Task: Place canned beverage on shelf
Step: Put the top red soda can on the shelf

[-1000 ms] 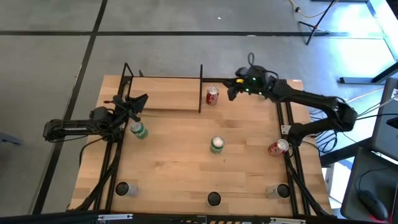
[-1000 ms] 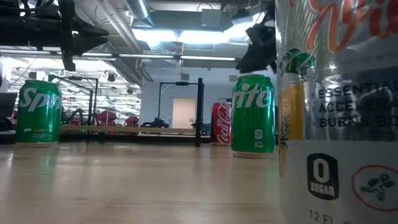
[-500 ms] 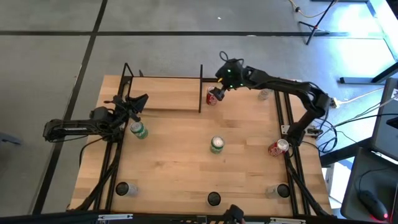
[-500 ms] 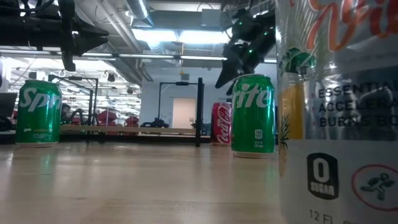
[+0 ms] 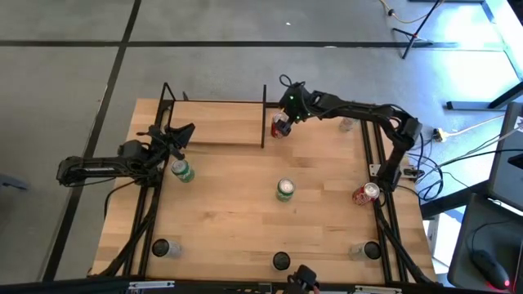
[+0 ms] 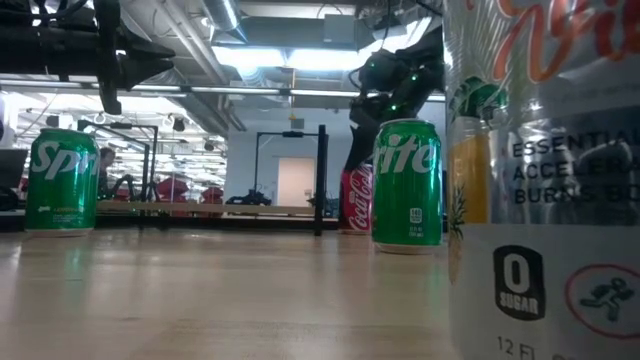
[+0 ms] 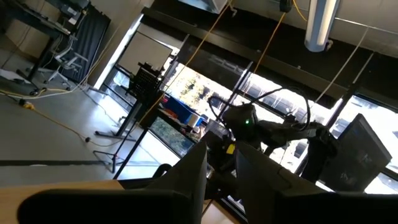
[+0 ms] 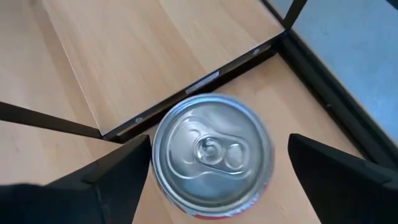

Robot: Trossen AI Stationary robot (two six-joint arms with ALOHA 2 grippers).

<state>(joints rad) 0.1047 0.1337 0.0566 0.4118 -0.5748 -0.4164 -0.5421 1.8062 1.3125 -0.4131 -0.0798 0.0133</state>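
I'm at the pre-grasp step. Right gripper (image 8: 211, 180) hangs over the red can (image 8: 211, 155), centre of the wrist frame, fingers (image 8: 115, 174) wide apart either side, touching nothing. Can stands beside the shelf (image 5: 216, 122), upper middle of the high view. Next I'd say: lower, clamp. Left gripper (image 5: 181, 135) idle at left, nearly together, empty.

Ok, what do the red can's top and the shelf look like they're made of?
Can top: bare silvery metal, probably aluminium, with a glossy sheen and pull tab. Shelf: pale matte wood board with visible grain, framed by thin black rods, apparently painted metal.
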